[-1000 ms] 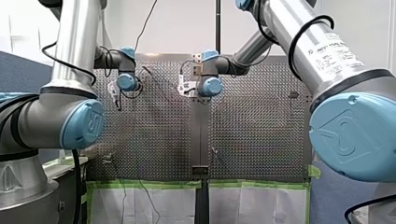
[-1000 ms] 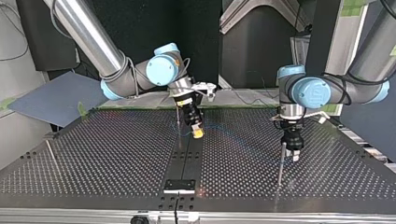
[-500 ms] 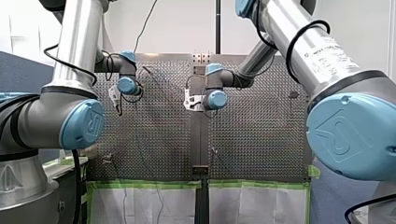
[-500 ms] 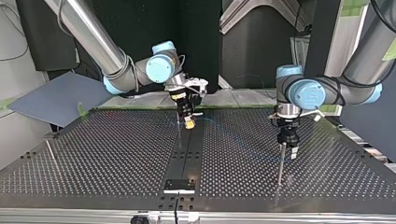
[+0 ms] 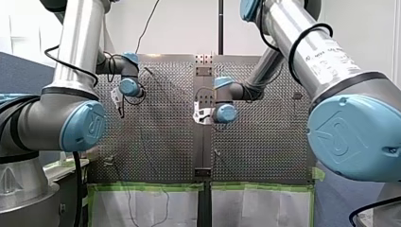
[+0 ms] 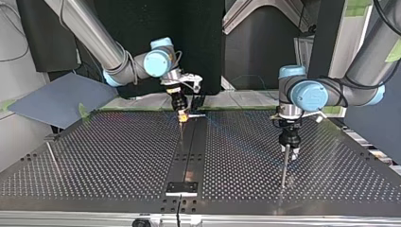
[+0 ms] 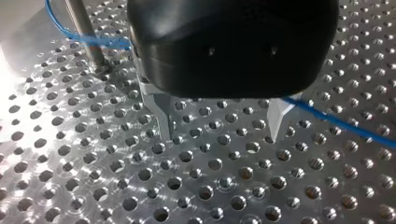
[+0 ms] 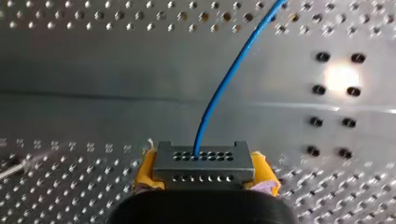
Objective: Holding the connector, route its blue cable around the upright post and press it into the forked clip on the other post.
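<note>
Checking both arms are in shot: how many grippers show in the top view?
2: my right gripper at the view's middle, far back; my left gripper at its right, by a post.

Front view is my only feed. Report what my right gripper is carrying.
Observer: The right wrist view shows your right gripper clamping a dark connector between its yellow pads.
Operator: Now check my left gripper and report its state.
Observer: In the left wrist view, your left gripper has its jaws open over the perforated table, with nothing between them.
</note>
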Robot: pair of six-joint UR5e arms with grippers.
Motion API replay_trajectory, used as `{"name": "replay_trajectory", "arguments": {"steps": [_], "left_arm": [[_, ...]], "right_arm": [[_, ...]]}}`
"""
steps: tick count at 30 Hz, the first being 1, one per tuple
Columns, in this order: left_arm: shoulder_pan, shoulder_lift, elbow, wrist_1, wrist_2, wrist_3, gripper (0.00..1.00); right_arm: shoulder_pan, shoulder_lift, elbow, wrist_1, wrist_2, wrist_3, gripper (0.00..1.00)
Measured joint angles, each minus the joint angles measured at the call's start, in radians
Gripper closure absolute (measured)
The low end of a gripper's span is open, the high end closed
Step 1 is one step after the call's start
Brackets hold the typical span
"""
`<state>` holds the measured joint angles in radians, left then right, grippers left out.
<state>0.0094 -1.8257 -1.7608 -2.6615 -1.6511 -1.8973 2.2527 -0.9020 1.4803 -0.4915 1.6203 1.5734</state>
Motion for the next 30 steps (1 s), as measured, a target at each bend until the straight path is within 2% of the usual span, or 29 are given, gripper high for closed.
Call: {"name": "replay_trajectory", "arguments": {"steps": [6,11,13,22,30], "left_arm": [[-0.001,-0.016,0.001,-0.009,0.011,-0.014,0.00],[-0.007,-0.046,0.001,-0.013,0.020,-0.015,0.00],[-0.009,-0.052,0.001,-0.014,0.019,-0.016,0.00],[-0.012,-0.055,0.001,-0.015,0.008,-0.018,0.00],[-0.014,-0.055,0.000,-0.015,0.008,-0.019,0.00]], "right_arm": [[-0.011,0.025,0.032,-0.015,-0.001,-0.010,1.00],[-0.009,0.064,0.044,0.003,0.017,-0.037,1.00],[-0.011,0.069,0.053,-0.001,0.023,-0.041,1.00],[-0.006,0.075,0.104,-0.055,0.030,-0.038,1.00],[-0.009,0.076,0.154,-0.095,0.057,-0.036,1.00]]}}
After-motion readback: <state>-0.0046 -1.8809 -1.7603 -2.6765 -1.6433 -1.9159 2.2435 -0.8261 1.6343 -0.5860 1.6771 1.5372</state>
